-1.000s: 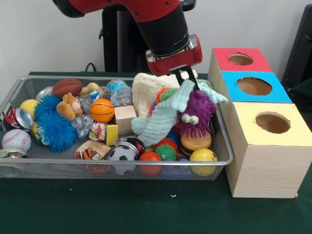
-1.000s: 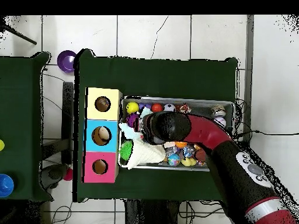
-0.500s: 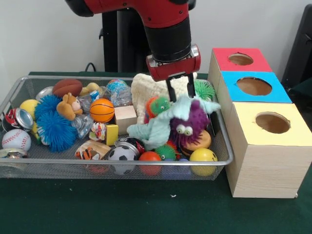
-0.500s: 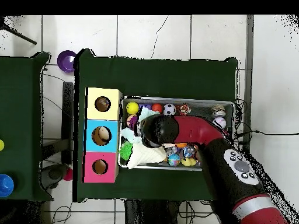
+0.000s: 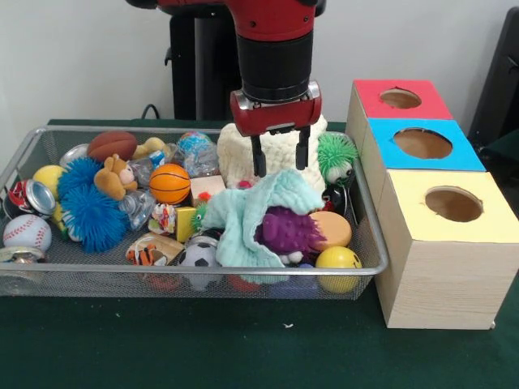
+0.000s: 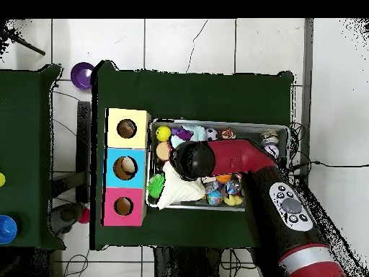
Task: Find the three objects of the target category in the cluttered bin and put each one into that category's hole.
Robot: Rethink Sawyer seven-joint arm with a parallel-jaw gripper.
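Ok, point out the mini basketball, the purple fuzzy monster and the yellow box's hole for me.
mini basketball [image 5: 169, 183], front view, middle of its orange face.
purple fuzzy monster [image 5: 285, 234], front view, its fuzzy body below the light green cloth.
yellow box's hole [image 5: 453, 204], front view, centre of the dark opening.

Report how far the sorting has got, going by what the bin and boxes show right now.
Done: nothing visibly; whether the red, blue and yellow holes hold anything cannot be told. In hand: nothing; the gripper hangs open over the mint cloth and purple monster toy. Left: apparently all three placements; the bin is full.
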